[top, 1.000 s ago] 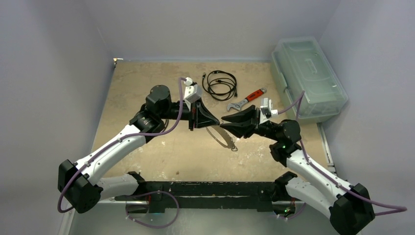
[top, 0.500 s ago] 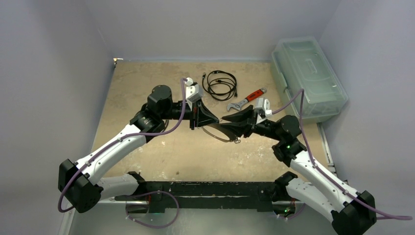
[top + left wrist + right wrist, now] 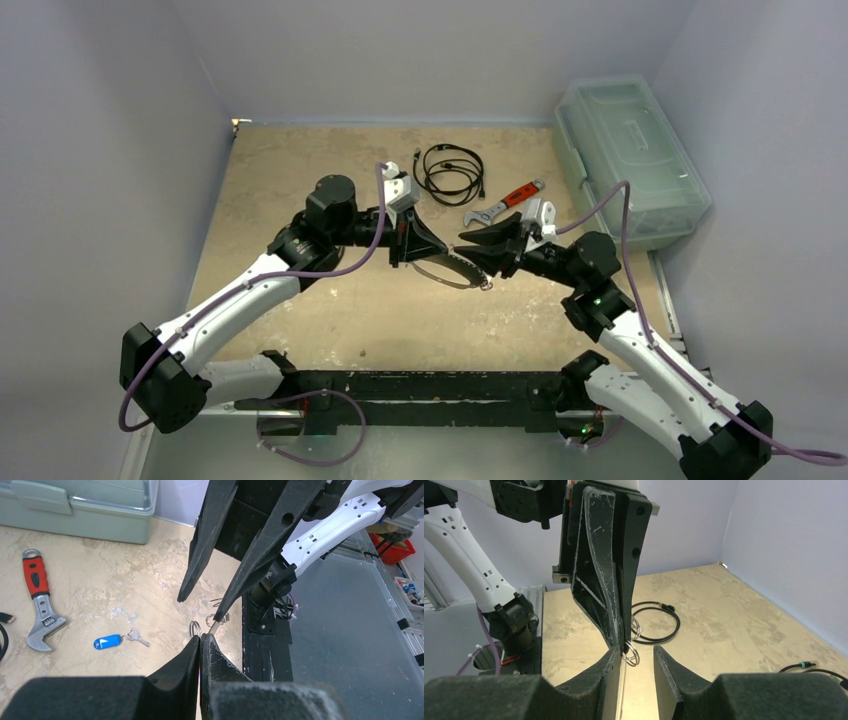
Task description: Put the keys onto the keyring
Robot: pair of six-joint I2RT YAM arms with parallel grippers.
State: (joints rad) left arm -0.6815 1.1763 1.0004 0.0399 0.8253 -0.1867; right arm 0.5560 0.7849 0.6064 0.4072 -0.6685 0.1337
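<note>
My left gripper (image 3: 201, 636) is shut on the keyring (image 3: 452, 276), a thin silvery band that hangs between the two grippers above the table. Small split rings (image 3: 195, 628) poke out at the fingertips. My right gripper (image 3: 636, 656) faces it tip to tip with its jaws apart; the small rings (image 3: 630, 655) sit in the gap and the band lies along the left finger (image 3: 610, 672). The keys lie on the table in the left wrist view: a blue head (image 3: 107, 641) joined to a silver key (image 3: 136, 637). The top view hides them under the arms.
A red-handled wrench (image 3: 505, 203) and a coiled black cable (image 3: 449, 172) lie behind the grippers. A clear lidded box (image 3: 630, 160) stands at the right edge. The black base rail (image 3: 420, 385) runs along the near edge.
My right gripper has stayed at the left gripper's tips. The keyring still hangs between them. The left gripper has hardly moved.
</note>
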